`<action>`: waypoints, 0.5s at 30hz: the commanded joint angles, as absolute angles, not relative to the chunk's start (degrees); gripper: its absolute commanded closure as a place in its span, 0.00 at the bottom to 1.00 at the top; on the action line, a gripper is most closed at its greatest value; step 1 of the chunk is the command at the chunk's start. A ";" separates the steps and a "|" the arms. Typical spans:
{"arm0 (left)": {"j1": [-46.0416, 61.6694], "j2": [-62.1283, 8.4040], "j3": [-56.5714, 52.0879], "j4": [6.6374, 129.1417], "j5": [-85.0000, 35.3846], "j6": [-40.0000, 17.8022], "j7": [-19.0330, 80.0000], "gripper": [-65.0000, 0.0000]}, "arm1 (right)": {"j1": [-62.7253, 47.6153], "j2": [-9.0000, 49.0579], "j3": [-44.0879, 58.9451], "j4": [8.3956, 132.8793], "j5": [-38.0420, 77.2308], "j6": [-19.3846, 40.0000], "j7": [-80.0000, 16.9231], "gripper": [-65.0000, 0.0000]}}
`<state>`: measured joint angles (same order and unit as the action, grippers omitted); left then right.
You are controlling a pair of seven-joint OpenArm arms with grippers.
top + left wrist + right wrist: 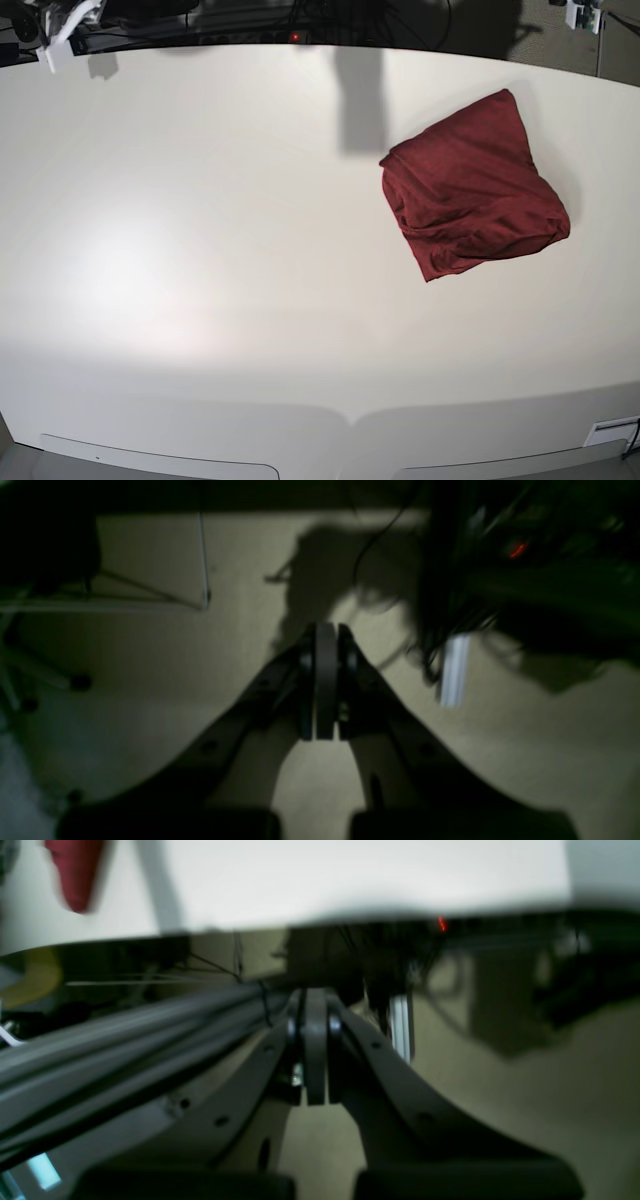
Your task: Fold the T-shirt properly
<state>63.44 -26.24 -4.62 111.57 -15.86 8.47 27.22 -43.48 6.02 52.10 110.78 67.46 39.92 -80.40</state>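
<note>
Both grippers closed, holding nothing
Left gripper (326, 680) and right gripper (315, 1045) hang off the white surface (200, 250); folded T-shirt (470, 185) lies there.

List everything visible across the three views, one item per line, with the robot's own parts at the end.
T-shirt: one, dark red, folded into a rough square, on the table right of centre in the base view.
table: one, white, fills the base view.
red indicator light: one, beyond the table's far edge among dark cables.
aluminium post: one, silver, below the table, seen from the left wrist.
floor: beige, under both wrist cameras.
left gripper: one, black, shut, holding nothing, down beside the table.
right gripper: one, black, shut, holding nothing, below the table edge.
</note>
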 commanded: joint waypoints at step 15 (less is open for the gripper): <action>47.46 -19.03 -4.89 60.29 -16.10 -9.96 10.83 1.00 | -45.08 2.13 48.75 83.13 28.05 40.00 -56.71 1.00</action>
